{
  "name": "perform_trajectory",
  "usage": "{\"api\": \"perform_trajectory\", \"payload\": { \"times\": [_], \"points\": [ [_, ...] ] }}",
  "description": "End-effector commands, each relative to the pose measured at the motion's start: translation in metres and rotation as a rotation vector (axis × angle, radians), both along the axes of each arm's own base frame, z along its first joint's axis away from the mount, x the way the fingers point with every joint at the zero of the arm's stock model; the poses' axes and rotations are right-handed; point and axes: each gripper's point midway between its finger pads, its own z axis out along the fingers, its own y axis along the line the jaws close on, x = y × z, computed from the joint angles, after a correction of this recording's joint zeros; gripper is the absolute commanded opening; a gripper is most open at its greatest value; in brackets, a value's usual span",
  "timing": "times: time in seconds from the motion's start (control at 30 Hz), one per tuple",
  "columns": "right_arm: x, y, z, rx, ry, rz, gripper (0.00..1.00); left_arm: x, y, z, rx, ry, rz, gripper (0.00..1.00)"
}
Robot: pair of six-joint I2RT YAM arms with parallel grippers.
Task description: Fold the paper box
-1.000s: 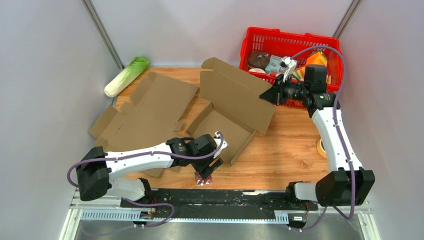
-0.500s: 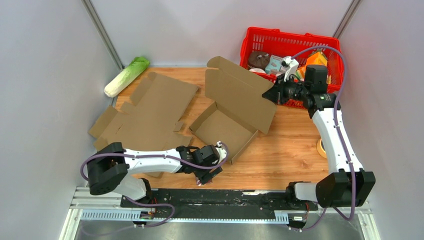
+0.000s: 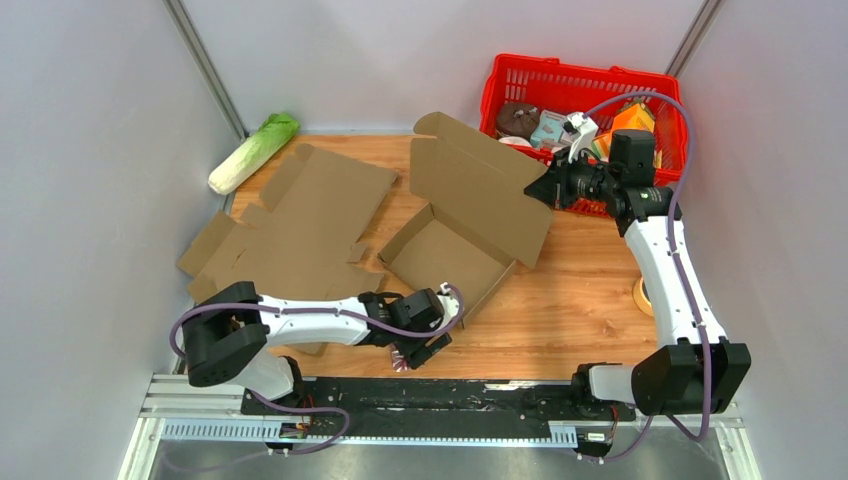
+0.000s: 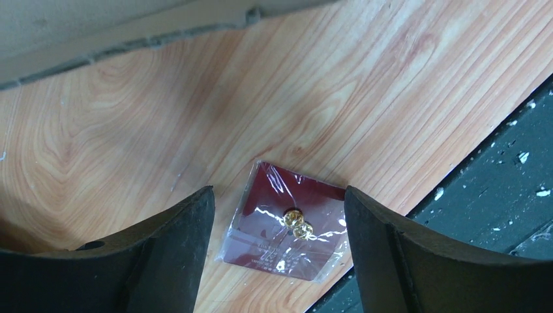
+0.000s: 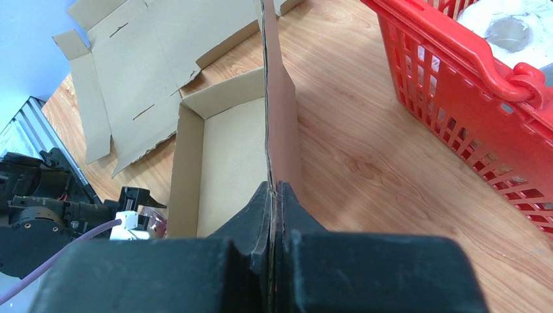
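A brown paper box stands half folded in the middle of the table, its lid raised. My right gripper is shut on the lid's edge and holds it upright. My left gripper is open and low over the table's near edge, its fingers on either side of a small dark red packet in clear plastic with gold studs, not touching it. The box's front wall shows at the top of the left wrist view.
A flat unfolded cardboard sheet lies left of the box. A cabbage lies at the back left. A red basket of goods stands at the back right. A black rail runs along the near edge.
My left gripper has come down from beside the box's front corner to the packet at the near edge. The right gripper has moved the lid slightly sideways and now holds still.
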Motion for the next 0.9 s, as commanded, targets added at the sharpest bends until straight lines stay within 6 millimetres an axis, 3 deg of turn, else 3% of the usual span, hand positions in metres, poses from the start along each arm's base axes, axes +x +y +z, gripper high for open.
{"api": "perform_trajectory", "payload": {
  "times": [0.0, 0.07, 0.1, 0.2, 0.4, 0.47, 0.5, 0.57, 0.6, 0.67, 0.7, 0.73, 0.8, 0.87],
  "points": [
    [0.000, 0.003, 0.025, 0.022, -0.093, 0.012, 0.00, -0.015, 0.001, -0.020, 0.032, 0.091, 0.005, 0.78],
    [-0.001, 0.003, 0.026, 0.021, -0.096, 0.011, 0.00, -0.017, 0.003, -0.024, 0.049, 0.102, 0.012, 0.74],
    [0.000, 0.002, 0.025, 0.018, -0.095, 0.004, 0.00, -0.017, 0.004, -0.025, 0.054, 0.106, 0.017, 0.65],
    [-0.001, 0.002, 0.028, 0.019, -0.101, 0.000, 0.00, -0.021, 0.005, -0.024, 0.051, 0.112, 0.026, 0.52],
    [0.004, -0.001, 0.024, 0.015, -0.096, -0.031, 0.00, -0.014, 0.009, -0.013, 0.043, 0.037, 0.057, 0.36],
    [0.007, -0.003, 0.022, 0.015, -0.085, -0.050, 0.00, -0.004, 0.007, -0.001, 0.021, -0.015, 0.083, 0.34],
    [0.011, -0.006, 0.019, 0.006, -0.080, -0.077, 0.00, -0.002, 0.008, 0.004, 0.013, -0.028, 0.090, 0.36],
    [0.016, -0.012, 0.019, -0.002, -0.080, -0.121, 0.00, 0.006, 0.004, 0.029, -0.055, -0.075, 0.138, 0.50],
    [0.017, -0.014, 0.018, -0.006, -0.077, -0.142, 0.00, 0.008, 0.008, 0.037, -0.059, -0.087, 0.163, 0.63],
    [0.017, -0.015, 0.020, -0.004, -0.077, -0.148, 0.00, 0.014, 0.010, 0.063, -0.125, -0.115, 0.264, 0.72],
    [0.016, -0.014, 0.021, 0.001, -0.077, -0.145, 0.00, 0.011, 0.023, 0.065, -0.095, -0.106, 0.308, 0.77],
    [0.016, -0.013, 0.021, 0.003, -0.078, -0.143, 0.00, 0.013, 0.023, 0.078, -0.136, -0.096, 0.398, 0.78],
    [0.017, -0.011, 0.023, 0.008, -0.085, -0.131, 0.00, 0.004, 0.046, 0.077, -0.066, -0.058, 0.499, 0.80],
    [0.016, -0.009, 0.025, 0.029, -0.068, -0.132, 0.00, -0.005, 0.053, 0.079, -0.050, 0.010, 0.651, 0.81]
  ]
}}
